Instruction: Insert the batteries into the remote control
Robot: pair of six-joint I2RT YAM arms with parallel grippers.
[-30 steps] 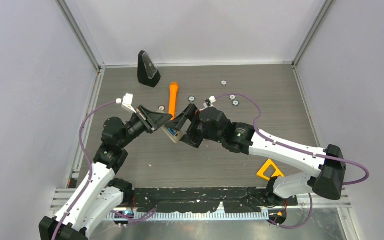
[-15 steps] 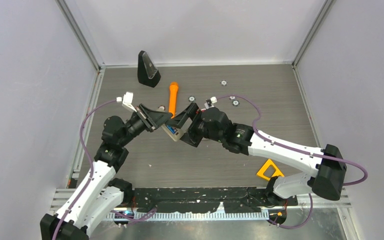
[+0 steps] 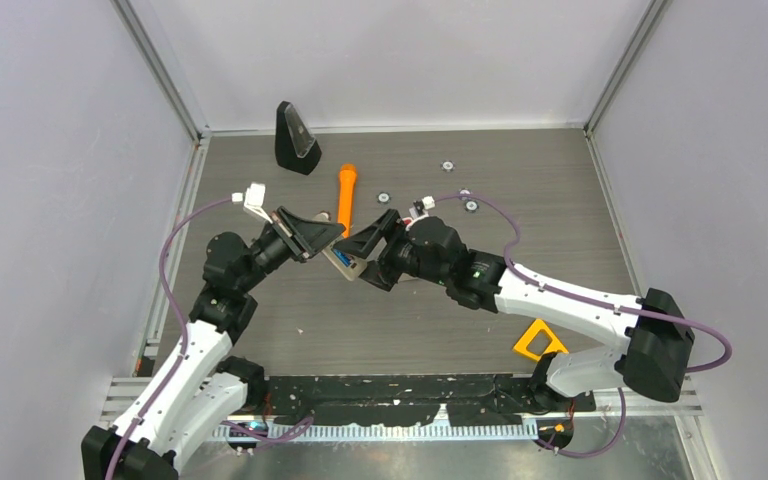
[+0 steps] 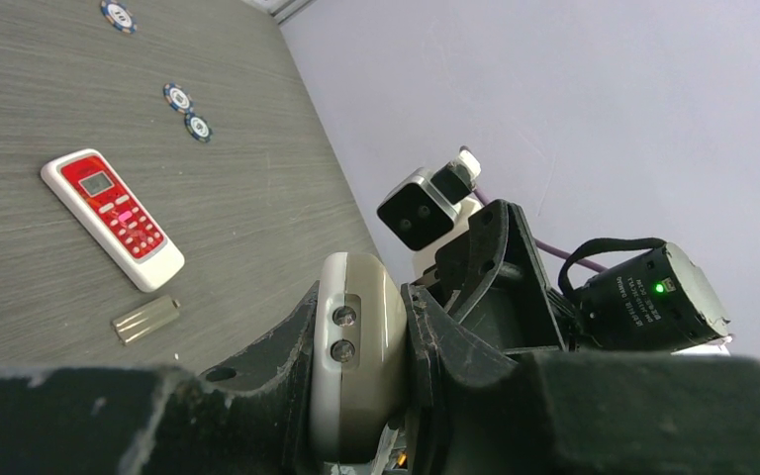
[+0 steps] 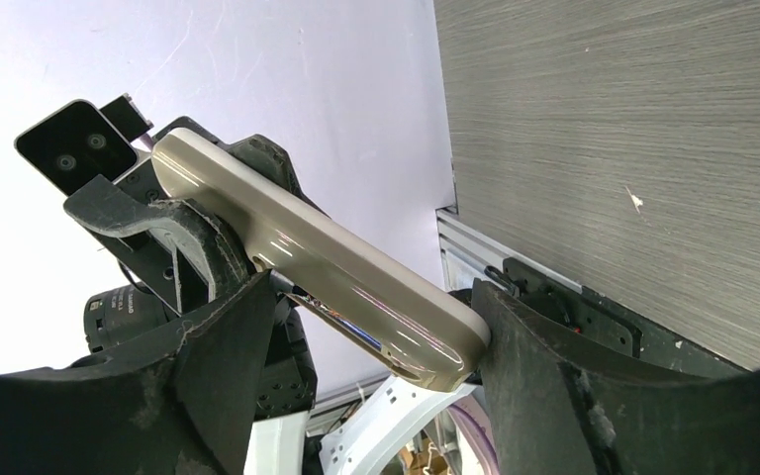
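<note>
Between my two end effectors, up off the bench [image 3: 550,170], hangs the beige remote [image 5: 307,247]. My left end effector [image 4: 359,332] is clamped on one end of it, fingers pressed to both sides. My right end effector [image 5: 371,322] has its fingers spread wide to either side of the other end. One corner of the remote meets the inner face of one finger, but I cannot tell whether both are pressing. So the remote's long axis runs straight from one end effector to the other, slanting across the middle of the bench in the overhead view. A fleck of blue [image 3: 344,262] shows on it there, too small for me to name. Down on the bench, in the left wrist view, a red-and-white remote [image 4: 114,216] lies flat. Just beside its near end lies a beige-grey piece, which I take to be a battery cover. It sits below and beyond the held remote, hidden under the right arm from above, so I judge the right arm the nearer one to fetch it while the left holds the remote steady.
</note>
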